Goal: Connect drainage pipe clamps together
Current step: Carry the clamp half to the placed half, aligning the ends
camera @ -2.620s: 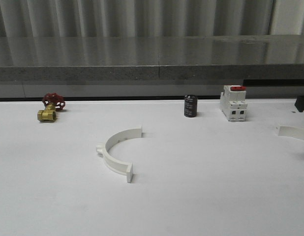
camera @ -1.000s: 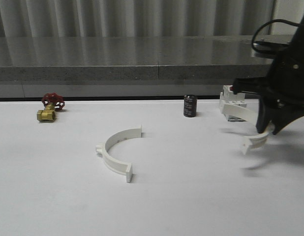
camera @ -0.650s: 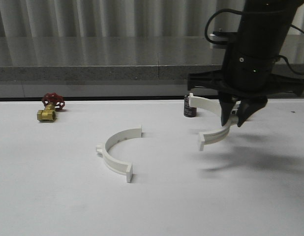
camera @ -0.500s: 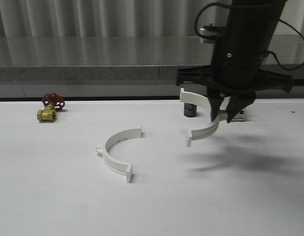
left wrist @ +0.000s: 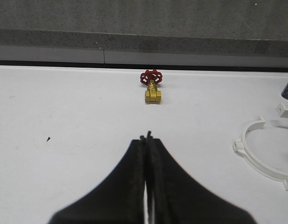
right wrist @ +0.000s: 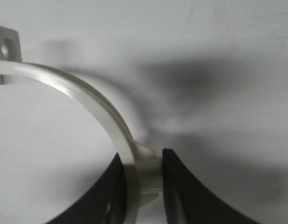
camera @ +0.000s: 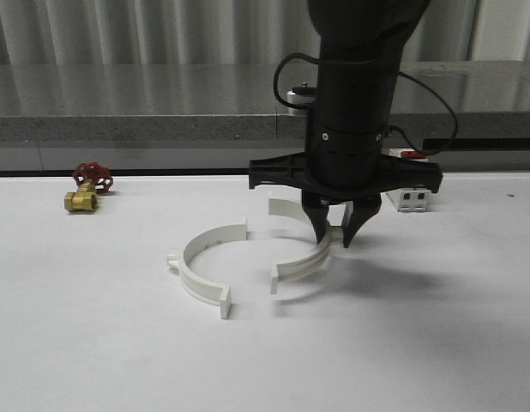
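One white drainage pipe clamp [camera: 196, 266] lies flat on the white table left of centre, its open side facing right; the left wrist view shows it too [left wrist: 260, 151]. My right gripper [camera: 334, 236] points straight down just to its right, shut on the outer tab of the second drainage pipe clamp [camera: 304, 264]. In the right wrist view the gripper [right wrist: 141, 161] pinches that tab and the arc [right wrist: 88, 100] curves away from it. The held half's open side faces the resting half, with a small gap between their flanges. My left gripper [left wrist: 146, 137] is shut with nothing in it, over bare table.
A brass valve with a red handwheel [camera: 87, 189] sits at the back left, seen also in the left wrist view [left wrist: 152, 86]. A white breaker with a red switch [camera: 408, 196] stands behind the right arm. A grey ledge [camera: 162, 120] bounds the table's far edge.
The right arm has taken the second clamp from the table's far right and carried it left and down, to just beside the resting clamp. The resting clamp has not moved.
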Motion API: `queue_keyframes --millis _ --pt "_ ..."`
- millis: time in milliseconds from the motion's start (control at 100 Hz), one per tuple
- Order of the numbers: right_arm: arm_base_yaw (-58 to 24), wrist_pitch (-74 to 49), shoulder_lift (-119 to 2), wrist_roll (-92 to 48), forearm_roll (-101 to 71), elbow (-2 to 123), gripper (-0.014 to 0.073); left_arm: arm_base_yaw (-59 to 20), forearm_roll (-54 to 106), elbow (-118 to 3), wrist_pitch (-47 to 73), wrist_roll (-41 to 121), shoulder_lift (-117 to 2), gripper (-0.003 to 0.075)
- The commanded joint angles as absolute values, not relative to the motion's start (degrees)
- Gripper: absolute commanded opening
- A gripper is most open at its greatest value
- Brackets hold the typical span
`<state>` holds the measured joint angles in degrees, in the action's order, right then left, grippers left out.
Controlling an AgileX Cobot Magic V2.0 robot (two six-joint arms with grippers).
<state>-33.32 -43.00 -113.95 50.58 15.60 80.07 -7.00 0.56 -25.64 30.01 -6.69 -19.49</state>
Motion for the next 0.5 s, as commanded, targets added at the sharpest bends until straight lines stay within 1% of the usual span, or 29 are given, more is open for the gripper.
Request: queue_keyframes --millis 0,490 --pt "-33.71 -42.55 -111.69 51.32 17.05 82.68 0.0059 -7.45 0.53 -27.26 25.63 -6.63 -19.76 -0.002" --pt "-35.42 -41.38 -114.26 53.23 16.82 83.84 0.0059 -7.45 0.53 -27.26 25.63 -6.63 -19.76 -0.002"
